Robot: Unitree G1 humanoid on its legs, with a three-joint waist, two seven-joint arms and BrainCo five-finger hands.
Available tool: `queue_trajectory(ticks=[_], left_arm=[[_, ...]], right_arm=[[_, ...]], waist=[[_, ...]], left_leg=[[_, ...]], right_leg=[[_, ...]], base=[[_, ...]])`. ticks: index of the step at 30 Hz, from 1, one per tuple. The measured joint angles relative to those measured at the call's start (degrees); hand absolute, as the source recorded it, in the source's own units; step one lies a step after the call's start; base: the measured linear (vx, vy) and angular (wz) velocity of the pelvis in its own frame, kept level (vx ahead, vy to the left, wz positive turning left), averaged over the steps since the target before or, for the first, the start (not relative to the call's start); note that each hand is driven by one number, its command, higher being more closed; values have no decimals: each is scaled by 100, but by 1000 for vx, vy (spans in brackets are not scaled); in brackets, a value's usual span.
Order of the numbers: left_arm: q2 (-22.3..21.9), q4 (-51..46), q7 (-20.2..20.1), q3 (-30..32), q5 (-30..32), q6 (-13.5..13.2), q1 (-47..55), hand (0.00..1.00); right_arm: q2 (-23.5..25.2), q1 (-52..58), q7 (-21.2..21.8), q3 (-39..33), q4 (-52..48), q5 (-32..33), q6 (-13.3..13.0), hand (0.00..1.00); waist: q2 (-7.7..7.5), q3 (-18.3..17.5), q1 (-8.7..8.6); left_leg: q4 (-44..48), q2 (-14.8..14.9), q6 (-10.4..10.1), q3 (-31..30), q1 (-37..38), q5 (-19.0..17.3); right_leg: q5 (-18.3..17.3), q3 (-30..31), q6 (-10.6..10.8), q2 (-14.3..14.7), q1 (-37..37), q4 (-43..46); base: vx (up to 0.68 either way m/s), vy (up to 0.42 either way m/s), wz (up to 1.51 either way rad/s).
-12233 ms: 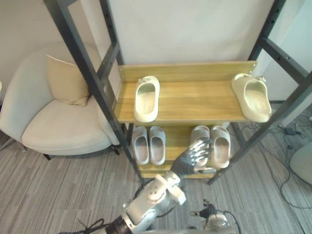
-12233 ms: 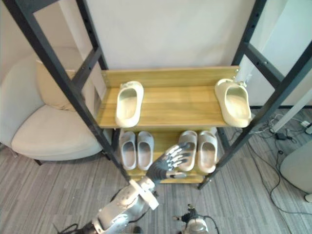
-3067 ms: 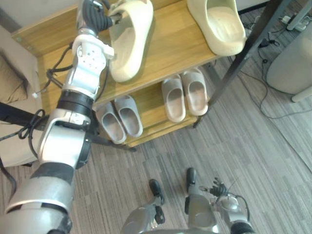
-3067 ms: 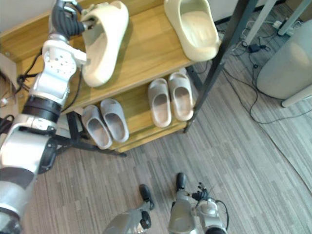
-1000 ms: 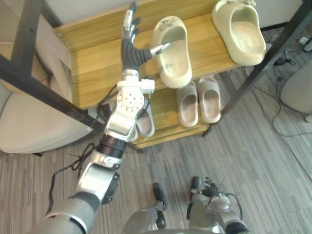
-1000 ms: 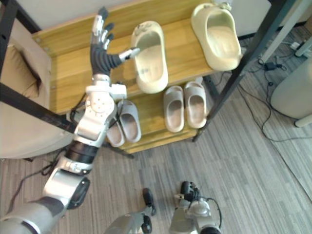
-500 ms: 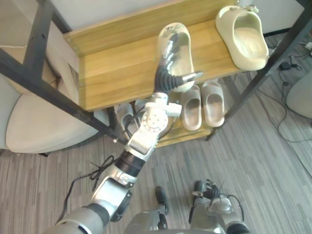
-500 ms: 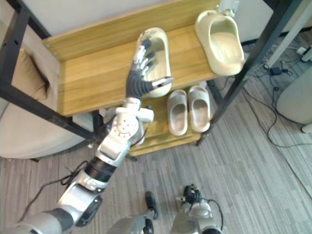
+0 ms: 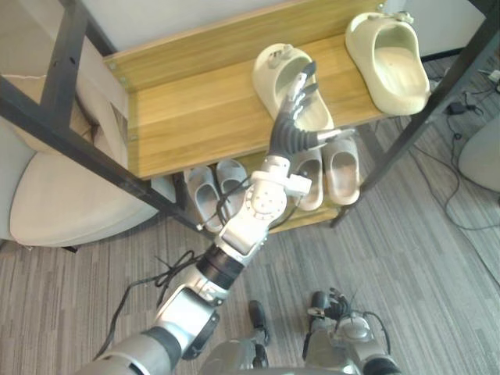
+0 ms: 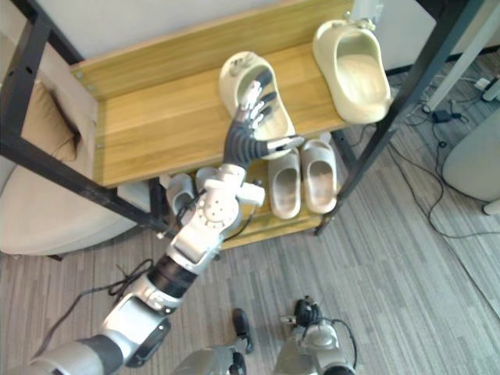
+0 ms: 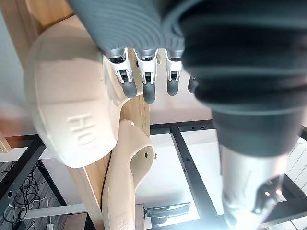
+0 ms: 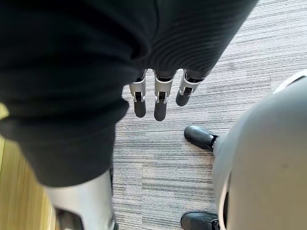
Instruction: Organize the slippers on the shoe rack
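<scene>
Two cream slippers lie on the rack's wooden top shelf (image 9: 195, 117). One cream slipper (image 9: 272, 72) lies mid-shelf, slightly askew; the other cream slipper (image 9: 388, 58) lies at the shelf's right end. My left hand (image 9: 295, 117) reaches up over the nearer slipper, open, its straight fingers (image 11: 144, 79) spread across the slipper's opening and right side. The left wrist view has this slipper (image 11: 72, 110) under the fingertips and the second slipper (image 11: 127, 177) beyond it. My right hand (image 12: 156, 98) hangs low over the floor, fingers relaxed, holding nothing.
On the lower shelf stand one pair of grey slippers (image 9: 211, 191) at the left and another grey pair (image 9: 336, 164) at the right. Dark metal posts (image 9: 70, 109) frame the rack on both sides. A beige armchair (image 9: 55, 203) stands to the left.
My left hand has slid right along the mid-shelf slipper, which has turned a little. Over the earlier frames that slipper moved from the shelf's left part toward the right slipper.
</scene>
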Motion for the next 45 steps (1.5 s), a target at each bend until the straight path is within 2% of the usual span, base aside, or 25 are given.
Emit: queue_trajectory(ticks=[3, 8, 13, 19, 27, 33, 38, 45], left_arm=[[28, -242, 15, 152, 3, -1, 1, 0], [199, -1087, 154, 238, 32, -43, 164, 0], [205, -1229, 240, 356, 127, -74, 715, 0], [210, -1228, 241, 423, 127, -71, 957, 0], [213, -850, 227, 564, 92, 24, 1373, 0], [231, -473, 107, 595, -162, 50, 1455, 0], [345, -319, 103, 568, -168, -7, 1406, 0], [429, 50, 100, 385, -175, -12, 973, 0]], right_arm=[[1, 8, 0, 0, 2, 0, 0, 0], [-1, 86, 1, 0, 9, -2, 28, 0], [6, 161, 3, 55, 27, -33, 41, 0], [16, 162, 3, 70, 27, -206, 53, 0], [16, 166, 1, 69, 25, -212, 56, 0], [34, 151, -13, 69, 18, -218, 114, 0], [111, 129, -33, 70, 47, -220, 163, 0], [131, 44, -102, 70, 186, -219, 167, 0]], waist=[[1, -12, 8], [4, -108, 145], [-14, -214, 273], [-14, -214, 281], [-15, -214, 280], [-37, -215, 272], [-177, -204, 258], [-298, -165, 219]], left_leg=[[0, 3, 30, -23, -1, 20], [1, 3, 37, -91, 2, 26], [0, -2, 41, -181, 3, 34], [0, -10, 31, -288, 1, 66], [-1, -4, 6, -282, 0, 48], [-2, 3, 35, -247, 15, 67], [-8, 37, -2, -146, 108, 41], [-35, 79, -53, -108, 85, 0]], right_leg=[[-1, -30, 1, 0, 11, 0], [-10, -97, 1, -2, 49, 0], [-39, -188, -6, -8, 107, 0], [-39, -274, -7, -9, 147, 0], [-41, -267, -10, -2, 143, 0], [-40, -219, -12, 29, 134, -2], [-58, -173, -38, 58, 186, -43], [-115, -145, -103, 93, 143, -43]], base=[[0, 0, 3], [4, -1, 6], [21, -5, 11], [15, -3, 8], [11, -2, 0], [43, -9, -5], [29, -9, -7], [7, -2, -3]])
